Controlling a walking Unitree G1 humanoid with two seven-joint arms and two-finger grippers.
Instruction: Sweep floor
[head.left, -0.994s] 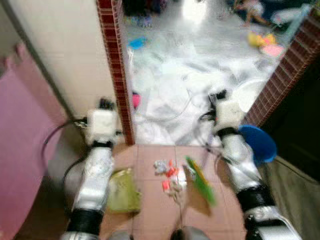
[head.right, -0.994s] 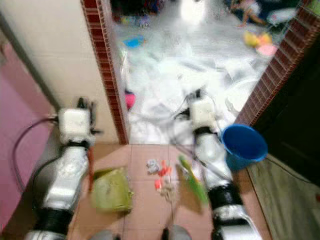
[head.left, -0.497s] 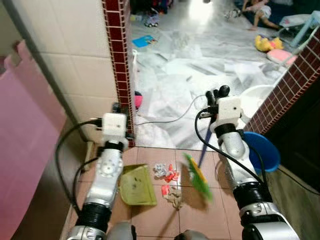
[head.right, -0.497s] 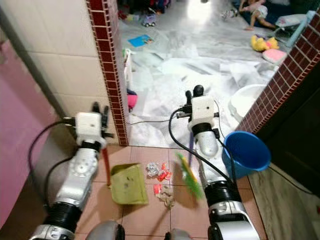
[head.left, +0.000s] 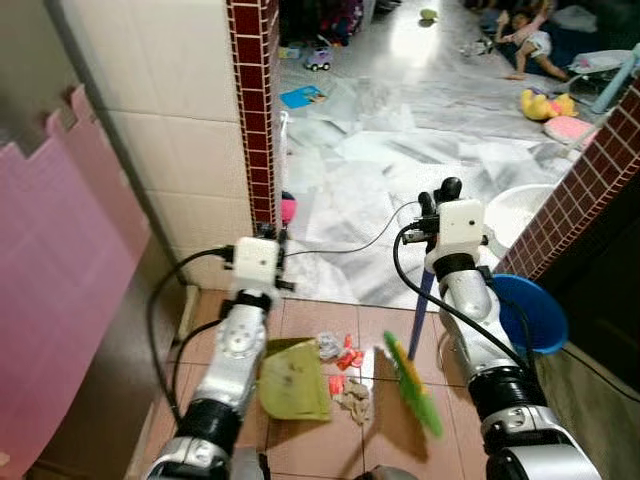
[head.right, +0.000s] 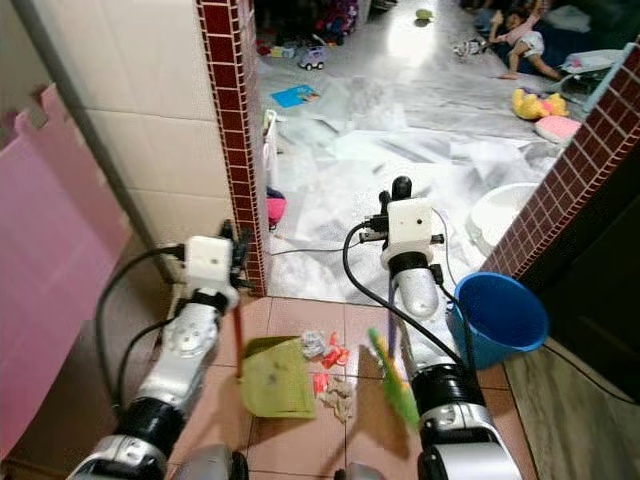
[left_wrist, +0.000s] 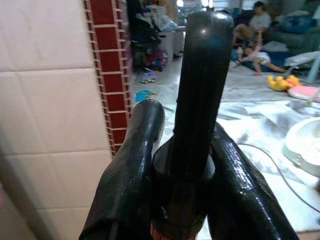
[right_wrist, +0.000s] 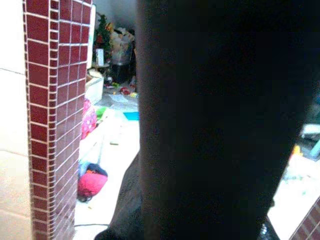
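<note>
- Left eye view: the left hand (head.left: 262, 243), just left of centre, is pinched on the thin red handle of one green dustpan (head.left: 292, 365), which sits low in the frame on the terracotta floor tiles (head.left: 325, 440). The right hand (head.left: 440, 205), right of centre, grips the blue stick of one broom (head.left: 413, 383), whose green bristle head is blurred at lower right. Between pan and bristles lies one small heap of litter (head.left: 345, 375), red and pale scraps, touching the pan's lip.
- Right eye view: one blue bucket (head.right: 500, 315) stands at the right edge beside a brick pillar (head.right: 228, 120). A person (head.right: 520, 40) sits on the floor at upper right, near a yellow toy (head.right: 535, 103).
- Left wrist view: two black fingers (left_wrist: 132, 170) are pressed onto a black cylindrical handle end at centre, so the hold looks firm.
- Right wrist view: a dark shaft blocks the middle, and the finger spacing cannot be read here.
- Handling, as a judgement: the scraps look light and likely to scatter, so short, gentle strokes suit. Broom and pan look light and stiff and are best held on their handles. The pan's lip must stay flat on the tile.
</note>
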